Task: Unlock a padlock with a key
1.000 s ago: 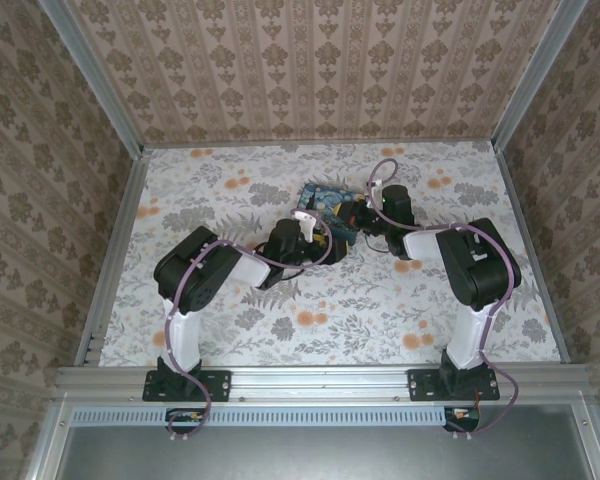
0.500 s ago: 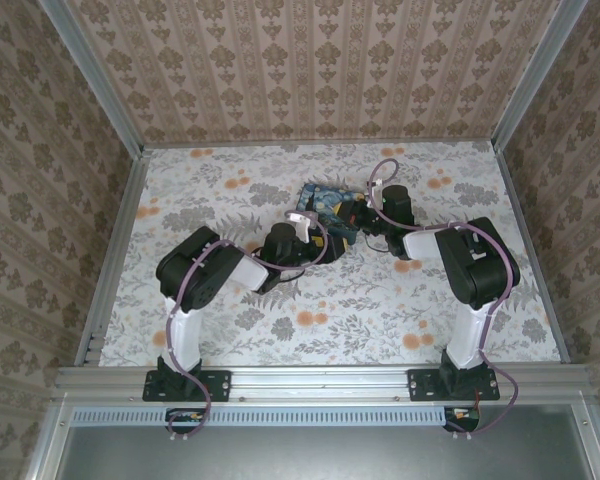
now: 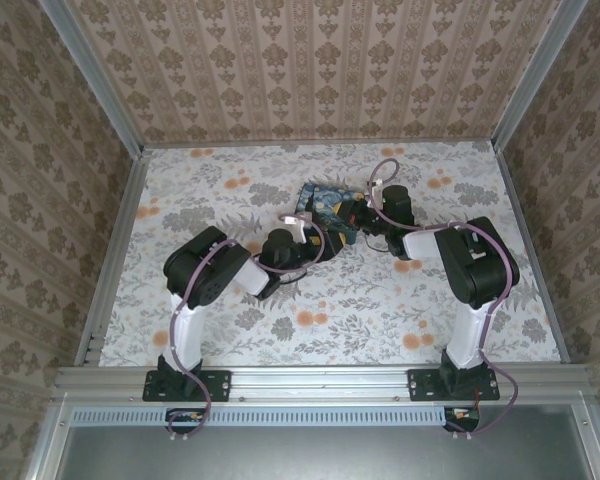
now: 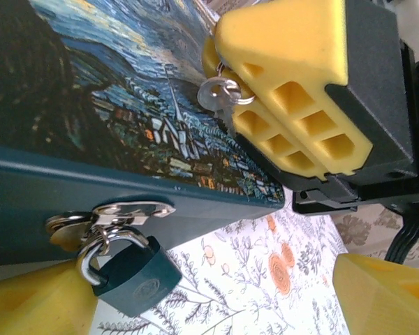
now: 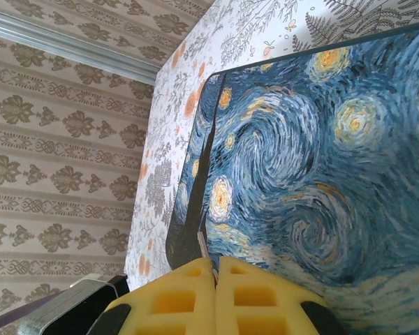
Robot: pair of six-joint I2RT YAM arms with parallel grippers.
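Note:
A box with a swirling night-sky picture on its lid lies on the table. From the metal hasp on its dark teal side hangs a dark teal padlock. My left gripper is open at that side, the padlock just inside its left yellow finger. Above the lid, my right gripper is shut on a silver key with a ring; the key's tip sticks out between the foam pads. In the top view the left gripper and right gripper meet at the box.
The table has a floral cover with orange blossoms. Patterned walls close it in at the back and both sides, with metal rails along the edges. Both arms' cables loop above the wrists.
The left arm has turned its wrist a little at the box's near side, bringing the padlock between its fingers. The right arm has held still with the key.

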